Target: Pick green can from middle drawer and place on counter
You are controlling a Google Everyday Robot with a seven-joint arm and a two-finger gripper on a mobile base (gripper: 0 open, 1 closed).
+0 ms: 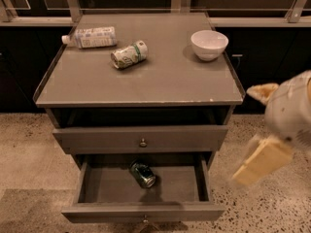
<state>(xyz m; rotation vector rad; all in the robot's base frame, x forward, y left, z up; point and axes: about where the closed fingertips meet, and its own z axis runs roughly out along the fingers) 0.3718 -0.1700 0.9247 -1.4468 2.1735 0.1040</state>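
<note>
The green can (142,174) lies on its side inside the open middle drawer (97,188), near the drawer's back centre. The drawer is pulled out, with its front panel (143,212) at the bottom of the view. The counter (165,76) is the flat grey top of the cabinet above. My gripper (265,158) is a blurred cream shape at the right of the cabinet, level with the drawers. It is apart from the can and outside the drawer, and nothing shows in it.
On the counter lie a white-labelled plastic bottle (90,37) at the back left, a pale cream-and-green can (129,55) on its side, and a white bowl (209,44) at the back right. The drawer above (143,140) is pushed in. Speckled floor surrounds the cabinet.
</note>
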